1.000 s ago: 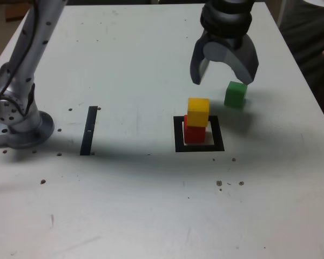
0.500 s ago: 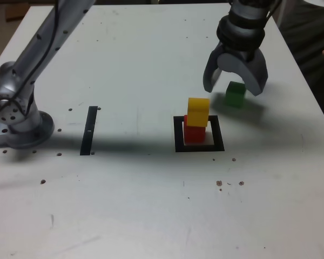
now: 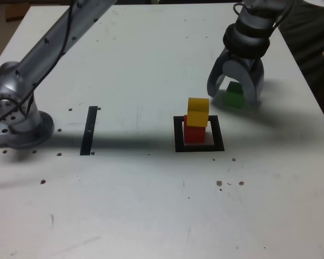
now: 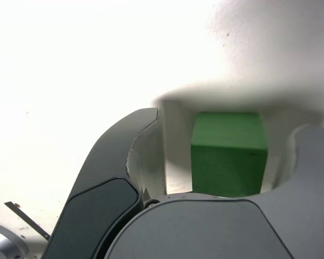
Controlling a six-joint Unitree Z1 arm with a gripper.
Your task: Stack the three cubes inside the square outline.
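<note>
A: Where is the claw [image 3: 236, 97]?

B: Low over the tabletop [image 3: 151, 54], toward the exterior view's right. Its jaws are spread wide and stand on either side of the green cube [image 3: 235, 94], one jaw to each side.

A: Has it got hold of the cube?

B: No. In the wrist view the green cube [image 4: 229, 154] sits between the two jaws with a pale gap showing on each side (the gap on one side is clearly wider), so nothing is gripped. The cube rests on the tabletop.

A: And the other two?

B: The red cube [image 3: 194, 132] sits inside the square outline [image 3: 177, 135], and the yellow cube [image 3: 198, 111] is stacked on top of it, turned slightly off square. The green cube lies outside the outline, beyond it and to the exterior view's right.

A: Anything else there?

B: A narrow black strip [image 3: 89, 130] lies well to the exterior view's left, near the arm's base [image 3: 19, 121].
</note>
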